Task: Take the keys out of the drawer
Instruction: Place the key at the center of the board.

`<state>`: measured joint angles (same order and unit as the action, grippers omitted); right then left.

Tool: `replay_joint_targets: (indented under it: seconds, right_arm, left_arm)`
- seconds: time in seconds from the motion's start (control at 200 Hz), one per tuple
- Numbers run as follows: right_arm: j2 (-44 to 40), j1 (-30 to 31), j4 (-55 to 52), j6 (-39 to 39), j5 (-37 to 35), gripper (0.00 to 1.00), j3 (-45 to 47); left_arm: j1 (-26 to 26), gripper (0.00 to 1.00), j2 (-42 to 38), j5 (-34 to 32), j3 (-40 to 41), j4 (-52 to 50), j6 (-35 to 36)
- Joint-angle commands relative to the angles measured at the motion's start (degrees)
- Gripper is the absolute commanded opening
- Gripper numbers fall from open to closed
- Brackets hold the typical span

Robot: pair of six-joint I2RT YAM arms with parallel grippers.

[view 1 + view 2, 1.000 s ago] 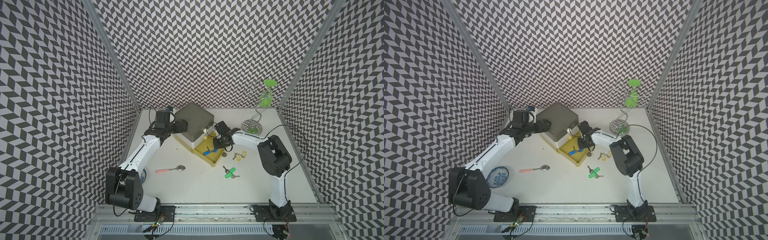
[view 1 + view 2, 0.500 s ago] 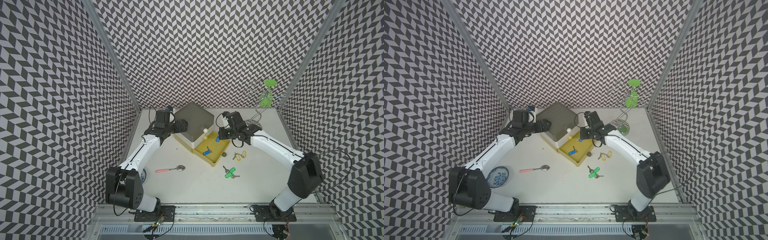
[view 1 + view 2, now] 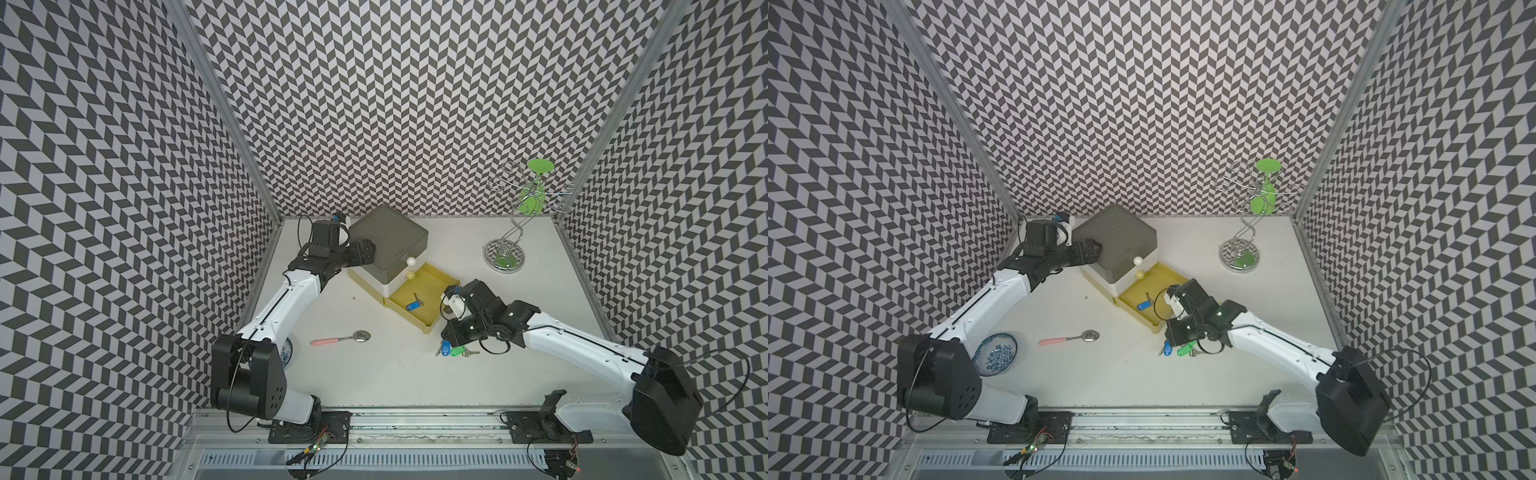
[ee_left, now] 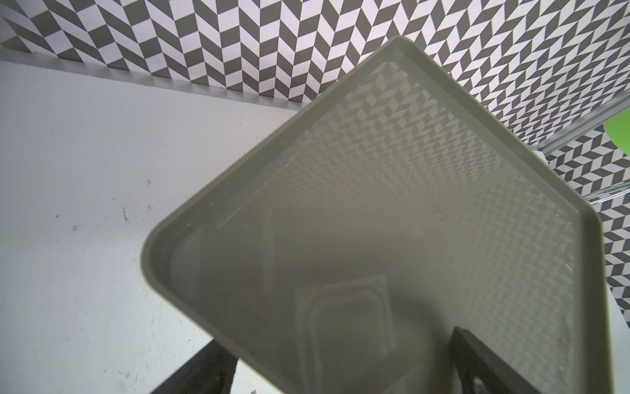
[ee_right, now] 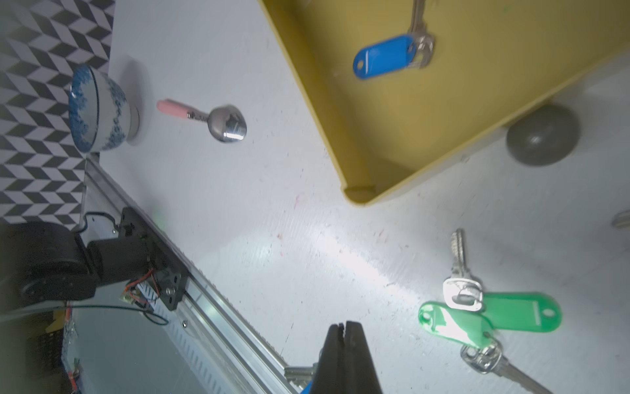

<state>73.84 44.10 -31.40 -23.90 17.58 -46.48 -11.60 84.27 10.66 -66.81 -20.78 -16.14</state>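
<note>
With twelve o'clock at the back wall, both top views show the yellow drawer [image 3: 430,328] pulled out of the grey cabinet [image 3: 390,237] toward four o'clock. One blue-tagged key [image 3: 413,306] lies on its floor. At the drawer's five o'clock, off its front corner, the right gripper [image 3: 449,338] is over the table [image 3: 374,382], jaws pressed together on the carried key [image 3: 445,348], whose blue tag shows at their six o'clock. The green-tagged keys [image 3: 457,351] lie on the table just beside that tag, at its three o'clock. The left gripper [image 3: 368,253] rests on the cabinet's nine o'clock edge. The spoon [image 3: 340,338] lies at the drawer's eight o'clock and the wire stand [image 3: 505,253] at its two o'clock. In a top view, the bowl [image 3: 995,354] sits at the spoon's nine o'clock.

In the left wrist view, the cabinet [image 4: 375,238] top takes up the middle and right of the frame. The left gripper [image 4: 337,337] has its jaws wide apart, one finger over the top and one beside the wall.

In the right wrist view, the right gripper [image 5: 345,325] has its jaws meeting in a thin line. A sliver of the carried key [image 5: 301,373] peeks out beside the fingers. The blue-tagged key [image 5: 385,56] lies inside the drawer [image 5: 306,85]. The green-tagged keys [image 5: 491,317] lie outside it on the table.
</note>
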Motion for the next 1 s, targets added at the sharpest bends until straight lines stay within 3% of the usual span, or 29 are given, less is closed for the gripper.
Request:
replay_joint_targets:
  seconds: [0.0, 0.33, 0.466, 0.636, 0.886, 0.996]
  right_arm:
    - [-2.23, 1.79, 4.39, -1.57, 2.35, 0.00, 3.47]
    - [3.07, 6.39, 14.33, -4.38, 2.89, 0.00, 7.10]
    - [6.42, 6.74, 16.10, -4.14, 2.43, 0.11, 5.74]
    - [7.34, 6.77, 15.30, -3.73, 0.80, 0.38, 4.75]
    - [-0.86, 6.70, 7.84, -3.04, -7.92, 0.40, -1.14]
    - [0.80, 5.58, 6.89, -0.91, -11.00, 0.44, -6.18]
  left_arm:
    - [-0.36, 1.00, 3.03, -1.31, 4.02, -9.89, 3.49]
    - [-0.53, 1.00, 3.93, -1.13, 4.31, -9.53, 3.63]
    - [-0.62, 1.00, 4.06, -1.34, 4.27, -9.54, 3.70]
    - [-0.62, 1.00, 4.65, -1.35, 3.84, -9.64, 3.81]
    - [-0.63, 1.00, 5.01, -0.94, 2.93, -9.75, 3.56]
    - [-0.62, 1.00, 5.11, -0.94, 2.51, -9.96, 3.57]
